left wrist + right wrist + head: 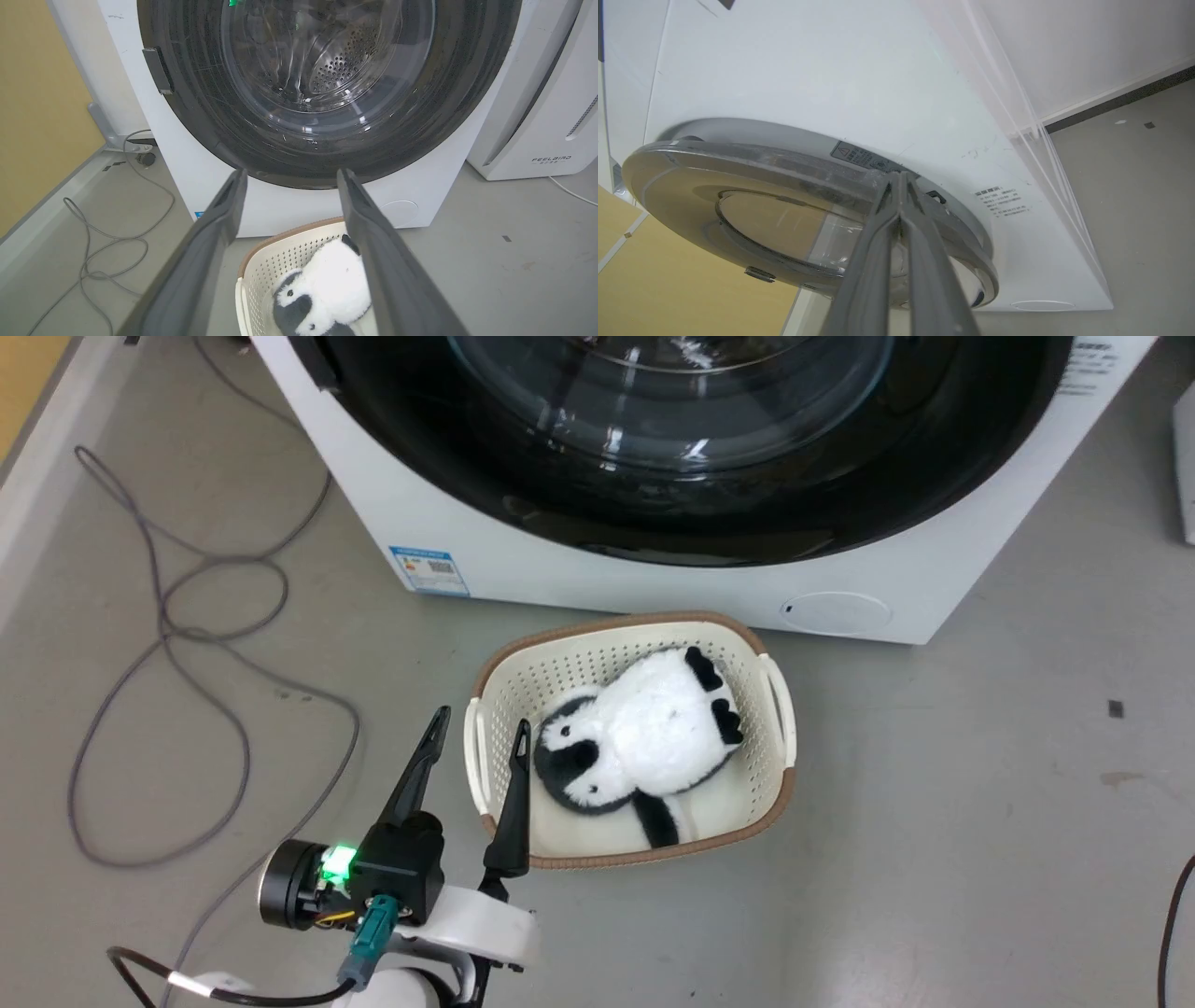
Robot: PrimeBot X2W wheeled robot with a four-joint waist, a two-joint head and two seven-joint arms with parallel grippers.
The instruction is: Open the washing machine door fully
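Observation:
The white washing machine (pixel 653 588) stands ahead, and its glossy black round door (pixel 523 476) with the glass bowl window lies against the front. My left gripper (pixel 483 721) is open at the lower left, above the floor and the basket's left rim, holding nothing. Along its fingers the left wrist view shows the door (pixel 196 116) and the steel drum behind the glass. In the right wrist view my right gripper (pixel 900 176) is shut, its tips touching the outer edge of the door (pixel 752 186) where it meets the machine's white front (pixel 831 70).
A cream basket (pixel 775 709) holding a black-and-white plush toy (pixel 653 728) sits on the floor right before the machine. A grey cable (pixel 168 635) loops over the floor on the left. A white FEELBIRD appliance (pixel 537 116) stands to the right, and a yellow wall (pixel 37 93) to the left.

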